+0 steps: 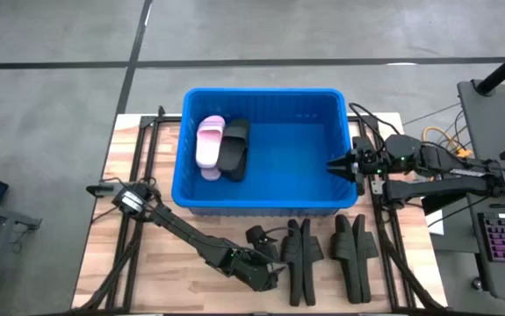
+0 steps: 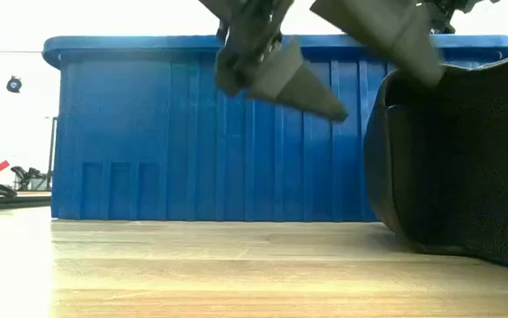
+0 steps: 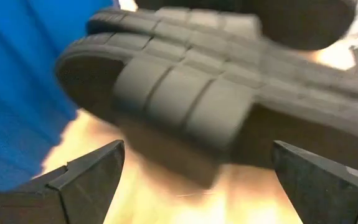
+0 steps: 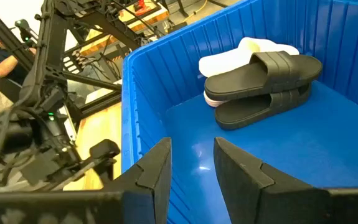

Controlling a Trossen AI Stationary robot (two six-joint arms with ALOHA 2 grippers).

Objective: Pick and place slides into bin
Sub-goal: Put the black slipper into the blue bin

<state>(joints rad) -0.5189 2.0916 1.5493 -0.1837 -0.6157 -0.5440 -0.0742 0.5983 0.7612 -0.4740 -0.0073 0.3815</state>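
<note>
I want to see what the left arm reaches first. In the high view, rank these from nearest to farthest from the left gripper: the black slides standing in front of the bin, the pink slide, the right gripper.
Measured from the left gripper, open at the table's front:
1. Black slides, right beside it.
2. Pink slide, in the bin's left end.
3. Right gripper, at the bin's right wall.

You will find no readable text, label, brand or number in any view. The bin (image 1: 264,101) shows only a faint embossed mark on its far wall, too small to read.
</note>
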